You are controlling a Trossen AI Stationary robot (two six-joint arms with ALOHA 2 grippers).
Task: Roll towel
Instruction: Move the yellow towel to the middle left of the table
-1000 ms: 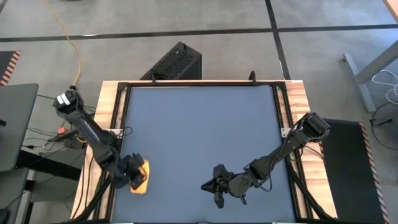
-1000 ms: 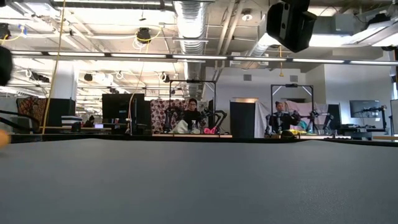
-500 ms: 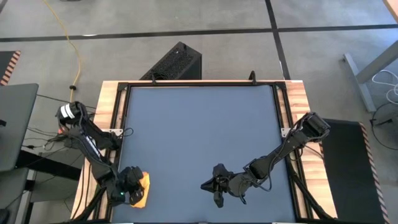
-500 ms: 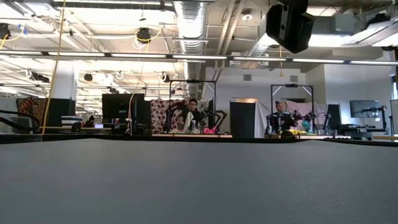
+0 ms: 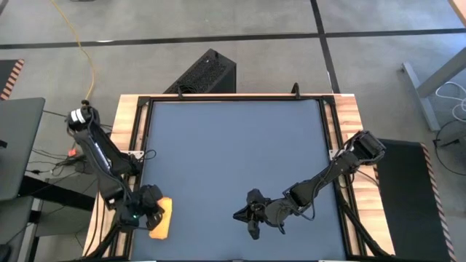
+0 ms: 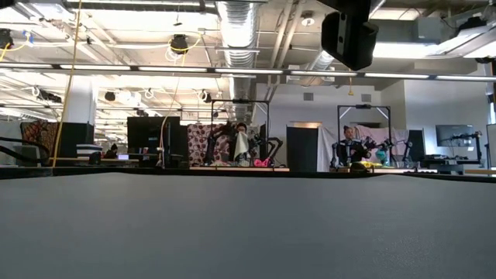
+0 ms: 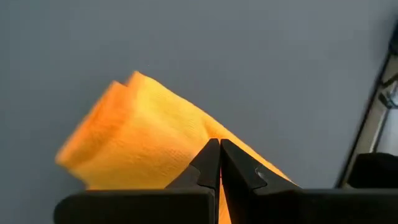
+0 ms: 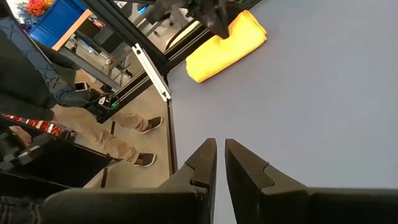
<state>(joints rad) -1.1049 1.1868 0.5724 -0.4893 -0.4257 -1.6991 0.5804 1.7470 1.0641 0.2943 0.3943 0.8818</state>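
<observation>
The towel (image 5: 162,218) is a bright yellow-orange roll lying on the grey table mat near the near left corner. It also shows in the left wrist view (image 7: 137,137) and the right wrist view (image 8: 227,40). My left gripper (image 5: 148,213) is shut, low at the roll's left side, its tips (image 7: 219,146) over the cloth. My right gripper (image 5: 242,216) is slightly open and empty, low over the mat near the middle of the near edge; its fingers show in the right wrist view (image 8: 219,146). The towel is out of the low view. My left gripper has its shut fingertips (image 7: 211,155) at the long side of the towel roll (image 7: 186,134), slanting down from the table's left. I cannot tell whether they touch the cloth. The roll lies flat on the mat.
The table's black frame rail and wooden edge (image 5: 125,153) run close beside the towel. A person's legs (image 8: 118,134) stand by the table's near side. A black box (image 5: 207,73) sits beyond the far edge. Bare mat (image 5: 233,145) spreads toward the far and right edges.
My left gripper has drawn back off the top of the towel toward the table's near left corner and now stands at the roll's left side. The towel has slid a little toward the near edge and stays rolled.
</observation>
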